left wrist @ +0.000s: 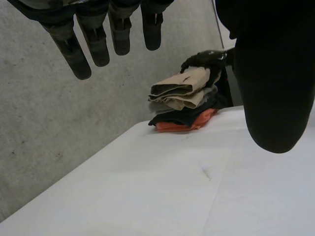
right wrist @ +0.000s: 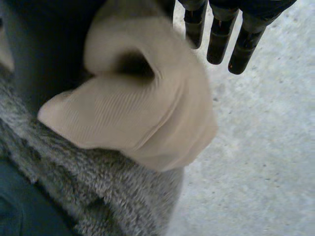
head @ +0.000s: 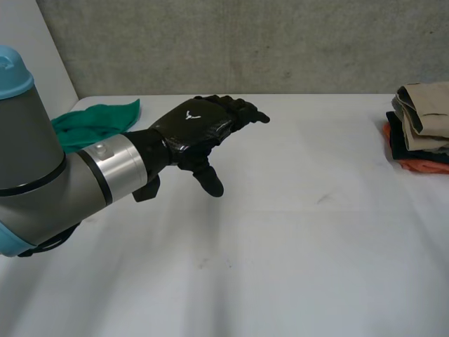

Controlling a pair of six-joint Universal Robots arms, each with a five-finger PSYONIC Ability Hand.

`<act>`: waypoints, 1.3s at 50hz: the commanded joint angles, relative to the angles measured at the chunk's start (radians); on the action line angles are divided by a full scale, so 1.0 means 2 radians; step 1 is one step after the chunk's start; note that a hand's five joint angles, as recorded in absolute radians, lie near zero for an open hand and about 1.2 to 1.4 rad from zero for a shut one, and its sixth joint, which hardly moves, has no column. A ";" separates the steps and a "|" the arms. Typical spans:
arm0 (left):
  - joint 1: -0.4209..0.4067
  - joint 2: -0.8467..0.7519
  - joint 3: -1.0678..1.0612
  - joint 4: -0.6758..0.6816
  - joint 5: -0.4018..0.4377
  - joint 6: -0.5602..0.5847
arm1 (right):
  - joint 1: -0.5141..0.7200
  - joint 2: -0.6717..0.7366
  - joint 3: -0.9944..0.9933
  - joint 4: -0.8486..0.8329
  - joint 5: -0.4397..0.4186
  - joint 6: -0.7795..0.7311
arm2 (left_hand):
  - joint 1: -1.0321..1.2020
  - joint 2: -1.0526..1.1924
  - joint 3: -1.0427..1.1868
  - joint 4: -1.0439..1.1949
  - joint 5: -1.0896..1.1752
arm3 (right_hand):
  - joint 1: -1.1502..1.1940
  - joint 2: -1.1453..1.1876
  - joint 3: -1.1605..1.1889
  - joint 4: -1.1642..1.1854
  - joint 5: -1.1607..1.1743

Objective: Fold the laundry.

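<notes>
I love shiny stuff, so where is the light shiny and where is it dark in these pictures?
Head view: light gleams on the glossy back of the left hand. Left wrist view: the pile of folded clothes is evenly lit, while the hand's thumb stays plain dark. Right wrist view: a dark hollow sits inside the fold of the beige cloth.

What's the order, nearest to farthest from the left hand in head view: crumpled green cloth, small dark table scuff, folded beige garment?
1. Crumpled green cloth, just left of the left hand.
2. Small dark scuff, mid-table.
3. Folded beige garment, far right.
</notes>
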 commanded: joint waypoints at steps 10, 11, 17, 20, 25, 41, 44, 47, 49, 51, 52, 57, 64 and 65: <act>-0.003 0.004 0.000 0.000 0.000 -0.009 | -0.123 -0.199 0.213 0.020 0.012 -0.089 | 0.005 0.002 -0.001 0.001 -0.007 | -0.022 -0.023 -0.021 -0.031 -0.065; -0.003 0.007 0.000 0.000 0.001 -0.013 | -0.131 -0.199 0.211 0.022 0.015 -0.096 | 0.005 0.002 -0.001 0.001 -0.007 | -0.022 -0.023 -0.021 -0.031 -0.065; -0.004 0.019 0.000 0.000 0.001 -0.021 | -0.165 -0.199 0.147 0.036 0.139 -0.148 | 0.005 0.002 -0.001 0.001 -0.007 | -0.022 -0.023 -0.021 -0.031 -0.065; -0.004 0.027 0.001 0.000 0.001 -0.022 | -0.159 -0.202 0.117 0.032 0.206 -0.160 | 0.004 0.001 -0.003 0.000 -0.009 | -0.022 -0.023 -0.021 -0.031 -0.065; -0.002 0.036 0.001 0.010 0.001 -0.029 | -0.085 -0.271 0.107 0.025 0.206 -0.089 | 0.004 0.001 -0.003 0.000 -0.009 | -0.022 -0.023 -0.021 -0.031 -0.065; 0.151 -0.031 0.065 0.167 -0.127 -0.033 | 0.317 -0.404 0.343 0.061 0.109 -0.066 | 0.001 -0.002 -0.006 -0.003 -0.011 | -0.022 -0.023 -0.021 -0.031 -0.065; 0.192 -0.103 0.111 0.163 -0.127 -0.005 | 0.342 -0.382 0.376 0.076 0.118 -0.125 | 0.004 0.001 -0.003 0.000 -0.009 | -0.022 -0.023 -0.021 -0.031 -0.065; 0.221 -0.174 0.152 0.161 -0.128 0.058 | 0.360 -0.354 0.411 0.079 0.146 -0.180 | 0.004 0.001 -0.003 0.000 -0.009 | -0.022 -0.023 -0.021 -0.031 -0.065; 0.237 -0.216 0.175 0.157 -0.128 0.099 | 0.369 -0.342 0.432 0.078 0.167 -0.197 | 0.004 0.001 -0.003 0.000 -0.009 | -0.022 -0.023 -0.021 -0.031 -0.065; 0.261 -0.269 0.208 0.154 -0.132 0.159 | 0.369 -0.338 0.444 0.077 0.179 -0.199 | 0.007 0.004 0.000 0.003 -0.006 | -0.022 -0.023 -0.021 -0.031 -0.065; 0.265 -0.285 0.218 0.153 -0.133 0.174 | 0.369 -0.338 0.449 0.077 0.183 -0.199 | 0.007 0.004 0.000 0.003 -0.006 | -0.022 -0.023 -0.021 -0.031 -0.065; 0.277 -0.361 0.274 0.153 -0.132 0.210 | 0.363 -0.335 0.482 0.068 0.188 -0.198 | 0.008 0.005 0.002 0.004 -0.004 | -0.022 -0.023 -0.021 -0.031 -0.065; 0.281 -0.453 0.355 0.155 -0.131 0.213 | 0.361 -0.335 0.504 0.054 0.189 -0.196 | 0.055 0.052 0.049 0.051 0.043 | -0.022 -0.023 -0.021 -0.031 -0.065; 0.281 -0.463 0.366 0.155 -0.131 0.213 | 0.359 -0.335 0.506 0.051 0.189 -0.196 | 0.060 0.056 0.053 0.056 0.047 | -0.022 -0.023 -0.021 -0.031 -0.065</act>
